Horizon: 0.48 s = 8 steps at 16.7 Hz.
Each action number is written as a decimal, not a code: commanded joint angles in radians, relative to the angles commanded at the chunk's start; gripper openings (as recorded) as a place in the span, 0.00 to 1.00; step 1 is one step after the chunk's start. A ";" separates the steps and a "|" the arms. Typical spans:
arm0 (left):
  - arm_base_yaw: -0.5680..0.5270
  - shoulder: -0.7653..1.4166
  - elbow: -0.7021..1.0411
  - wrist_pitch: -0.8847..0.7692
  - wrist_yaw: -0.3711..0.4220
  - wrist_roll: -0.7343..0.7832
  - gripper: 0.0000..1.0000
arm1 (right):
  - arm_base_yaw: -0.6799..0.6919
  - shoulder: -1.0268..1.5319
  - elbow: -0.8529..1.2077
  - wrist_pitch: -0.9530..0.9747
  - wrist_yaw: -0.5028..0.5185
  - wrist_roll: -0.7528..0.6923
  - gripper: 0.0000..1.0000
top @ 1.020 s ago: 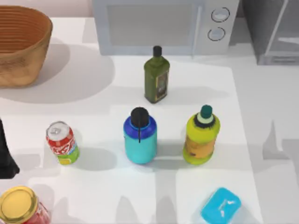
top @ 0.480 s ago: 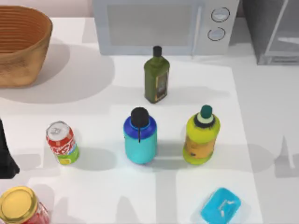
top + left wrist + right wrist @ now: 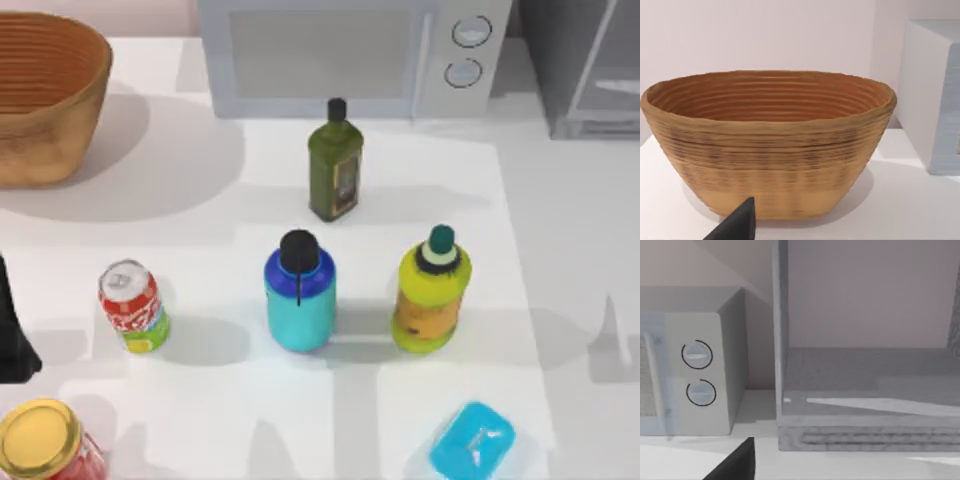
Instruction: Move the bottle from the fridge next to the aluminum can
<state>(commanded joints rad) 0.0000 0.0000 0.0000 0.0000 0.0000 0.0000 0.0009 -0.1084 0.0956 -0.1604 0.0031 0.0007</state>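
While the bottle (image 3: pixel 299 292) stands upright on the white surface (image 3: pixel 200 400) near the middle of the top view, the aluminum can (image 3: pixel 132 307) stands to its left, well apart from it, tilted a little. To the right of the bottle, near it but not touching, stands a yellow-green bottle (image 3: pixel 431 292) with a teal cap, and farther up the frame a dark green oil bottle (image 3: pixel 335 165) stands in front of the white microwave (image 3: pixel 340 50). The fridge (image 3: pixel 585 65) fills the upper right corner of the top view; the right wrist view looks into its grey interior (image 3: pixel 865 385), with the microwave's two dials (image 3: pixel 699 372) beside it. A woven basket (image 3: pixel 45 95) sits in the upper left, and the left wrist view faces it (image 3: pixel 767 145). A red jar (image 3: pixel 45 445) with a gold lid is at the lower left corner, and a cyan soap-like block (image 3: pixel 472 440) lies at the lower right. The left arm (image 3: pixel 12 330) shows as a dark shape at the left edge of the top view, near the can. A dark fingertip of the left end effector (image 3: pixel 737 225) pokes into its wrist view, and one of the right end effector (image 3: pixel 735 462) into the other; I cannot tell whether either is spread or pressed together. Nothing is held in either one that I can see.
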 joint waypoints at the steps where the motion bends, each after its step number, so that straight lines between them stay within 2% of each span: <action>1: 0.000 0.000 0.000 0.000 0.000 0.000 1.00 | 0.000 -0.038 0.031 -0.064 0.000 0.000 1.00; 8: 0.000 0.000 0.000 0.000 0.000 0.000 1.00 | -0.001 -0.359 0.294 -0.670 -0.003 -0.001 1.00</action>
<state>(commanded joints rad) 0.0000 0.0000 0.0000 0.0000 0.0000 0.0000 0.0002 -0.4679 0.3897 -0.8304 0.0002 -0.0007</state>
